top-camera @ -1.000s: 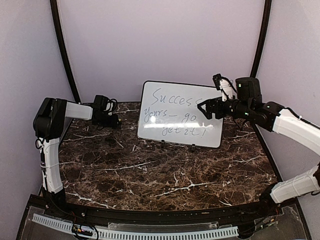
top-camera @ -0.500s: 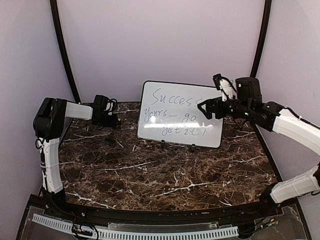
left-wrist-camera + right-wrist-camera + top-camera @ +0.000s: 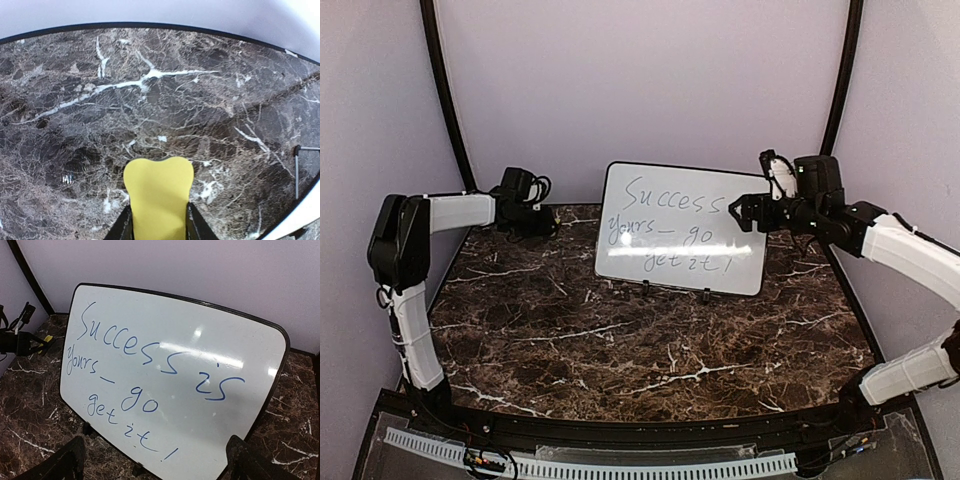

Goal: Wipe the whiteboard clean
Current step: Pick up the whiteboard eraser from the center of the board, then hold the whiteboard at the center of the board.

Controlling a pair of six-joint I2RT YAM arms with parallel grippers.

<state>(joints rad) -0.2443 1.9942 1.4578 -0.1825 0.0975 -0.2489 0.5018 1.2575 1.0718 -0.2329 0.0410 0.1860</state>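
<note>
**Top external view: a written-on whiteboard stands at the back of the table, one tool on each side**

Top external view shows us the whiteboard (image 3: 682, 228) at the far middle of the table (image 3: 620, 350), close to the back wall. It stands on small black feet (image 3: 646, 289) and leans backward. It is a glossy white rectangle with a thin black frame and rounded corners. Blue handwriting covers it. In the right wrist view we read it as "Success is yours_ go get it!", in three slanting lines, with a bright streak of light reflected across the middle of the board.

The right tool (image 3: 738, 213) hangs at the board's upper right part, in front of its surface as we see it from above. We cannot tell if it touches the board. Its fingers are spread wide: in the right wrist view they sit as dark shapes in the two lower corners, with the board filling the picture between and beyond them.

The left tool (image 3: 550, 224) is well apart from the board, to its left, low over the table's far left corner. In the left wrist view we see it gripping a yellow block (image 3: 159, 185) with a notched, rounded front end. One dark finger presses against each side of the block. Under it lies bare table.

The table is dark brown marble with white veins. Pale lilac walls close it in behind and on both sides.
</note>
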